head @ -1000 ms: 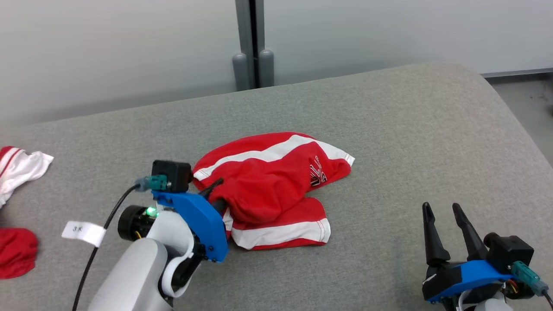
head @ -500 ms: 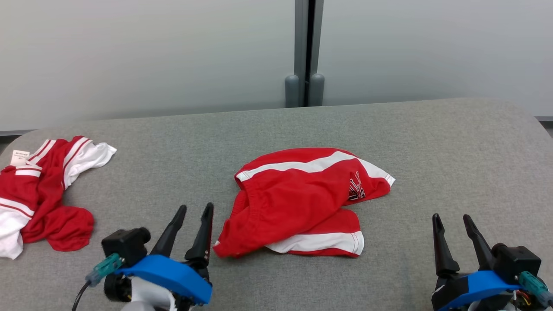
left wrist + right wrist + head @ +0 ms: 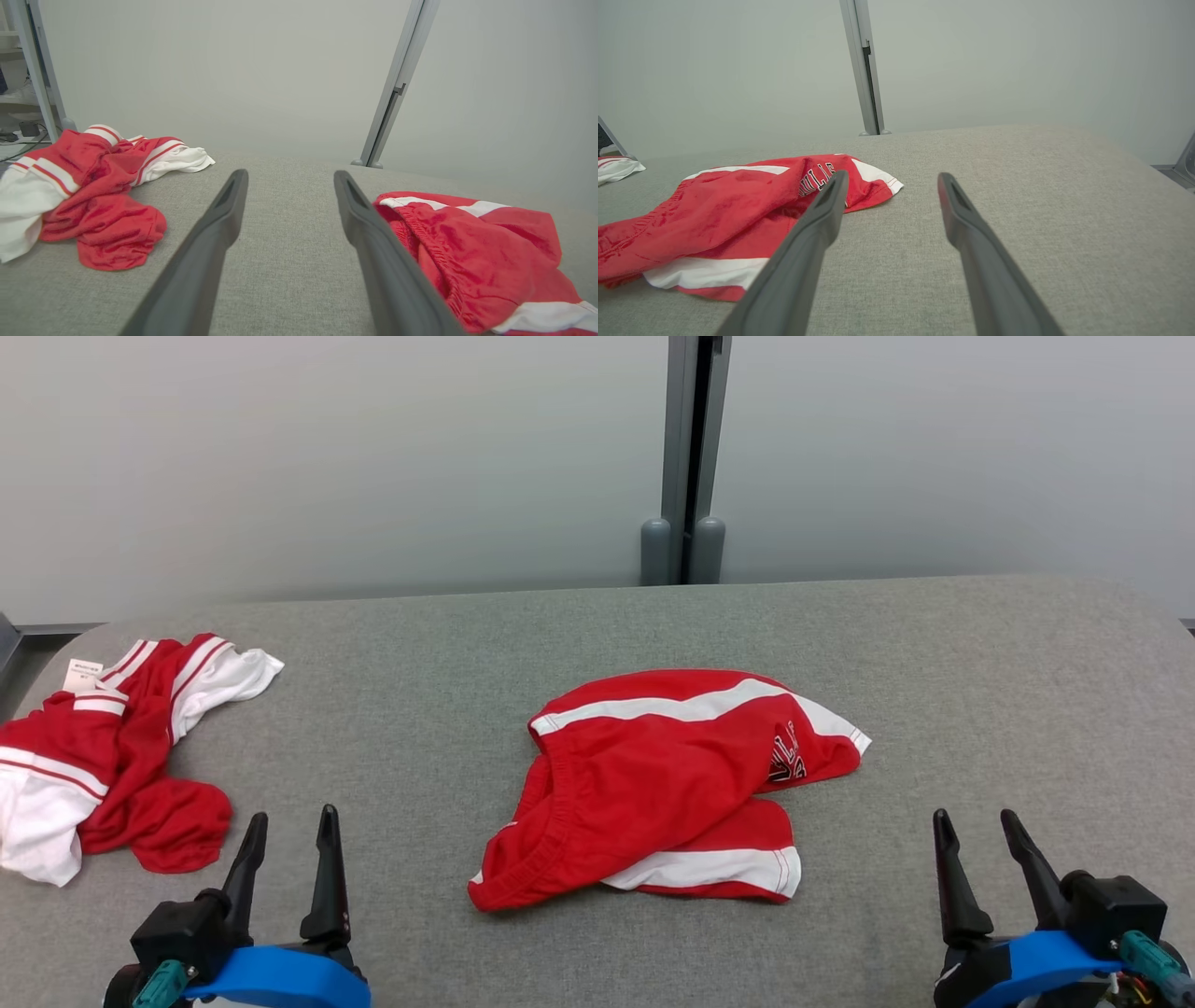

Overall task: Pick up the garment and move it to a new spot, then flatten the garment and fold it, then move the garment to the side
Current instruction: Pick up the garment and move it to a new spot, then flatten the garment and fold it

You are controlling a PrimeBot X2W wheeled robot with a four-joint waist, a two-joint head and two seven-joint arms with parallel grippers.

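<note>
Now you see the shorts (image 3: 667, 779) lying rumpled at the middle of the grey pad (image 3: 420, 728), touched by neither gripper. Your left gripper (image 3: 292, 814) stands wide and empty near their left side, and your right gripper (image 3: 974, 814) is likewise wide and empty, well to their right. A second red-and-white pile (image 3: 112, 747) lies at the pad's far left.
</note>
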